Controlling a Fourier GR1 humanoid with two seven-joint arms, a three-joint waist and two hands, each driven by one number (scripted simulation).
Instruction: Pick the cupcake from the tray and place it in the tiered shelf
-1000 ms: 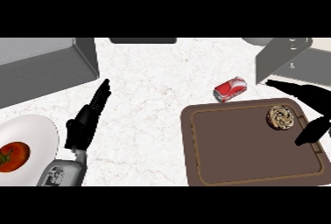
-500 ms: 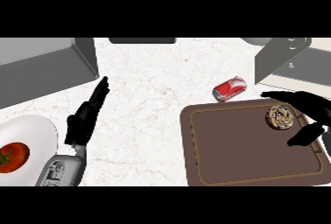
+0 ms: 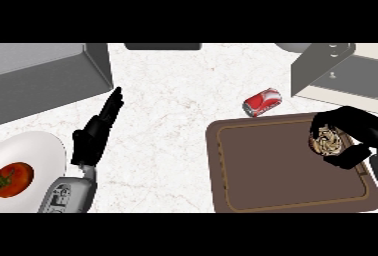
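The cupcake (image 3: 325,143), tan with a swirled top, sits near the right edge of the brown tray (image 3: 280,175). My right hand (image 3: 353,129) curls over and around it, fingers above and thumb below, partly hiding it. The grey tiered shelf (image 3: 328,70) stands at the back right, beyond the tray. At the left my left hand (image 3: 96,131) rests open on the counter with straight fingers pointing away, holding nothing.
A red soda can (image 3: 263,102) lies on its side just behind the tray's far left corner. A white plate (image 3: 33,155) with a tomato (image 3: 13,179) sits at the left edge. A large grey box (image 3: 48,75) occupies the back left.
My right hand moved left onto the cupcake and its fingers curled round it. The left hand shifted only slightly.
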